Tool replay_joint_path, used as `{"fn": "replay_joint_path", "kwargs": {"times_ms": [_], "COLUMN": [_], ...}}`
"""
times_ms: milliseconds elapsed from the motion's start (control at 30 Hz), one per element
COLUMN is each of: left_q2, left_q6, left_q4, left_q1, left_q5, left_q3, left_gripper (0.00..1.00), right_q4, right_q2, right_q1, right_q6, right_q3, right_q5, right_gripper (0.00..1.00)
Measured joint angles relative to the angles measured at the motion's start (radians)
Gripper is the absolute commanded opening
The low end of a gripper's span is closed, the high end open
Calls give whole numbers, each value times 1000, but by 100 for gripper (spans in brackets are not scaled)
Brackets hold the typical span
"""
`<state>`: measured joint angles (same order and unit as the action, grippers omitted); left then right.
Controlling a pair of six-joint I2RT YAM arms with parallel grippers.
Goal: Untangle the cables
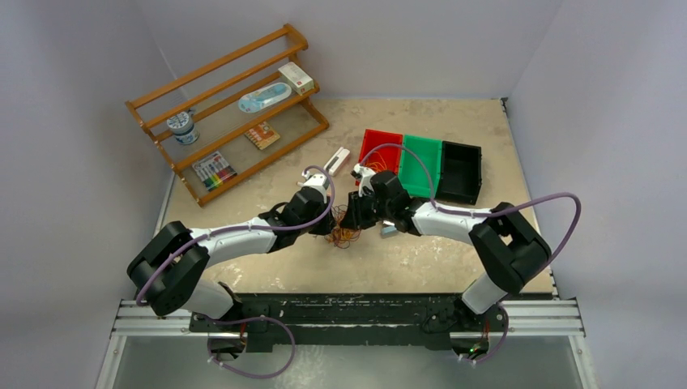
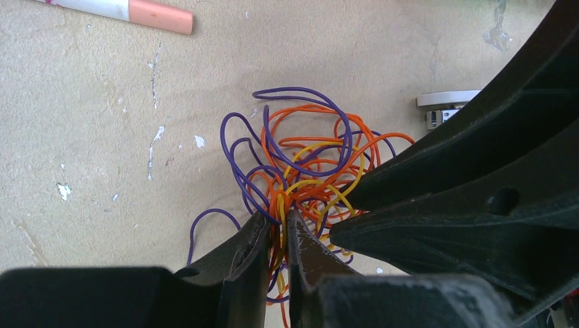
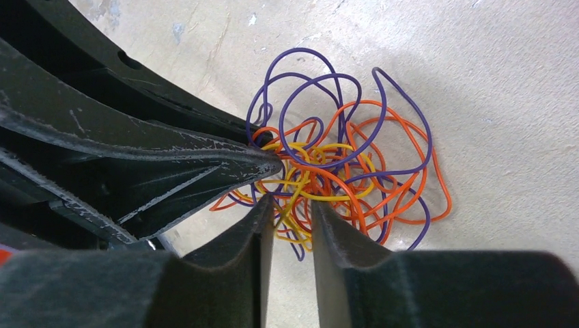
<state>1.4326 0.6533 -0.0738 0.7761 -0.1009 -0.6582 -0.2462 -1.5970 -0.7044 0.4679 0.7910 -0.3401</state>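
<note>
Gripping orange and yellow strands of the cables [image 2: 307, 154], your left claw [image 2: 278, 220] is closed to a sliver. Your right claw [image 3: 292, 206] stands slightly parted, with yellow strands running through the gap. The wrist views show one bunch in three colours: purple, orange and yellow. The top view shows it lying on the table [image 1: 421, 267] between both arms, near three bins: a red bin [image 1: 381, 148], a green bin [image 1: 421, 164] and a black bin [image 1: 458, 170].

**No legible print**

Printing shows on the white box [image 1: 296, 78], the blue-and-white packet [image 1: 264, 98] and the marker set [image 1: 214, 169] on the wooden rack [image 1: 209, 66], all too small to read. The pink-capped pen [image 2: 123, 9] shows no readable mark.
</note>
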Motion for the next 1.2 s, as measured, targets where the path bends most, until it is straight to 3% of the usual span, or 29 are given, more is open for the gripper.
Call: {"fn": "replay_joint_path", "kwargs": {"times_ms": [300, 933, 1200], "left_q2": [8, 89, 114], "left_q6": [0, 19, 18], "left_q4": [-15, -164, -132], "left_q1": [0, 4, 3], "left_q5": [-1, 2, -11], "left_q3": [0, 0, 11], "left_gripper": [12, 13, 6], "right_q4": [-6, 85, 80], "right_q2": [35, 338, 421], "right_q1": [-2, -3, -2], "right_q6": [-1, -42, -42], "right_q3": [0, 6, 47], "right_q5": [16, 119, 189], "right_gripper": [0, 0, 0]}}
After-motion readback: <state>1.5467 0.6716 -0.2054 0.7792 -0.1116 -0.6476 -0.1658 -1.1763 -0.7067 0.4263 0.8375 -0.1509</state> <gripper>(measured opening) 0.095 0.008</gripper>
